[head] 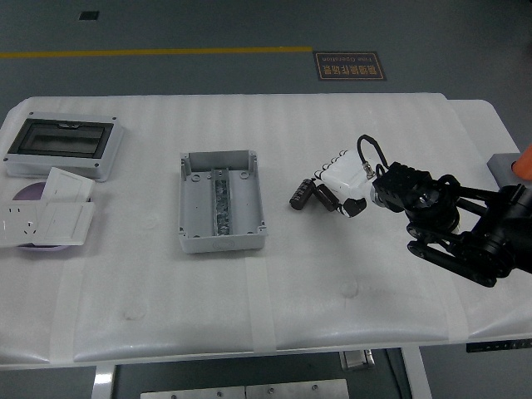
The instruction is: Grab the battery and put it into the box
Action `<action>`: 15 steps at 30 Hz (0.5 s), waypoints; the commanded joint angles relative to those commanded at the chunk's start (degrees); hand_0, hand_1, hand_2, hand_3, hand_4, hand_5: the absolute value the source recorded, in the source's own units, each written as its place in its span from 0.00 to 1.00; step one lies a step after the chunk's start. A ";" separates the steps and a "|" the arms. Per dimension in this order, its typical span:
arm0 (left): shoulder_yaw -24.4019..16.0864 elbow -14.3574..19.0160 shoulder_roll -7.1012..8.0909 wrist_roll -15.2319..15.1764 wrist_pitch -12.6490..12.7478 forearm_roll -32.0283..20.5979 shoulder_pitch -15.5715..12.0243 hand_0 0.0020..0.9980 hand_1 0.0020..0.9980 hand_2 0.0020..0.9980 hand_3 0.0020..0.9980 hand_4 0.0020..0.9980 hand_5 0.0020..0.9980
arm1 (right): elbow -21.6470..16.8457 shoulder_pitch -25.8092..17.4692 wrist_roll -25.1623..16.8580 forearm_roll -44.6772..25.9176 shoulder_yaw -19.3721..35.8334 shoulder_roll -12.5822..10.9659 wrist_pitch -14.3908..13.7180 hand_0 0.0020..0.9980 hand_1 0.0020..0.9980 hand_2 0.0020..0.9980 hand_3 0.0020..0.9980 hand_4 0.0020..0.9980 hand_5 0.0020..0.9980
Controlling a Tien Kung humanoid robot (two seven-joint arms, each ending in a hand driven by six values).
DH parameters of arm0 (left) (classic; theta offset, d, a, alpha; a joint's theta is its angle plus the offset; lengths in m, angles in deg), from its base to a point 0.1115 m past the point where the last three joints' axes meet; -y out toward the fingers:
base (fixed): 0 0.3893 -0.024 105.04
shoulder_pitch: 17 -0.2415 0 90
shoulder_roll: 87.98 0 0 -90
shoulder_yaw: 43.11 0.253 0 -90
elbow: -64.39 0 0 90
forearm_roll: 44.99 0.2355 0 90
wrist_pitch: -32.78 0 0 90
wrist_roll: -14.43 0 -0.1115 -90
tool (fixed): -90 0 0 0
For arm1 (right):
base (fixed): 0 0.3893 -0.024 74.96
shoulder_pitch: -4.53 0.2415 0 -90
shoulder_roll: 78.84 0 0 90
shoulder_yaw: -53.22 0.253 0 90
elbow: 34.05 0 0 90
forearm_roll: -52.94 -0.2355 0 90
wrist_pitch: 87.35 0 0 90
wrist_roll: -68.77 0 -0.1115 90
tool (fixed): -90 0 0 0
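The battery (301, 193), a small black cylinder, lies on the white table between the box and my right hand. The open grey box (221, 204) stands left of centre, with a metal rail along its floor. My right hand (337, 184), white with dark fingertips, reaches in from the right on its black arm. It hangs low over the table with the fingers spread. The fingertips (326, 197) are right beside the battery's right end and hold nothing. The battery rests on the table, outside the box.
A grey cover with a dark window (62, 145) lies at the far left. White socket plates (46, 220) lie in front of it over a purple disc (29, 193). A grey block with an orange object (509, 165) is at the right edge.
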 joint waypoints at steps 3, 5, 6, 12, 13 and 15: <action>-0.16 0.00 -0.01 -0.01 0.05 0.01 0.03 0.66 0.67 0.62 0.63 0.54 0.37 | 0.22 -0.15 -0.23 -0.18 0.23 0.05 0.45 0.78 0.80 0.83 0.87 0.62 0.21; -0.17 0.00 -0.02 -0.04 0.07 -0.05 0.07 0.66 0.66 0.62 0.63 0.55 0.37 | 0.23 -0.21 -0.33 -0.36 0.32 0.08 0.64 0.77 0.79 0.80 0.83 0.60 0.18; -0.22 0.00 -0.03 -0.04 0.07 -0.03 0.10 0.66 0.66 0.62 0.63 0.55 0.37 | 0.21 -0.23 -0.35 -0.49 0.33 0.08 0.68 0.77 0.79 0.80 0.83 0.60 0.18; -0.10 0.00 -0.05 -0.09 0.13 -0.16 0.29 0.66 0.67 0.62 0.63 0.54 0.37 | 0.06 -0.21 -0.21 -1.22 0.21 0.14 0.46 0.77 0.78 0.80 0.84 0.60 0.18; -0.03 0.00 -0.05 -0.10 0.14 -0.22 0.32 0.66 0.67 0.62 0.63 0.54 0.37 | 0.05 -0.23 -0.20 -1.31 0.20 0.15 0.43 0.77 0.78 0.80 0.84 0.60 0.18; -0.09 0.00 -0.06 -0.10 0.17 -0.20 0.34 0.66 0.67 0.62 0.63 0.54 0.37 | 0.05 -0.30 -0.21 -1.44 0.21 0.18 0.41 0.77 0.78 0.80 0.84 0.60 0.18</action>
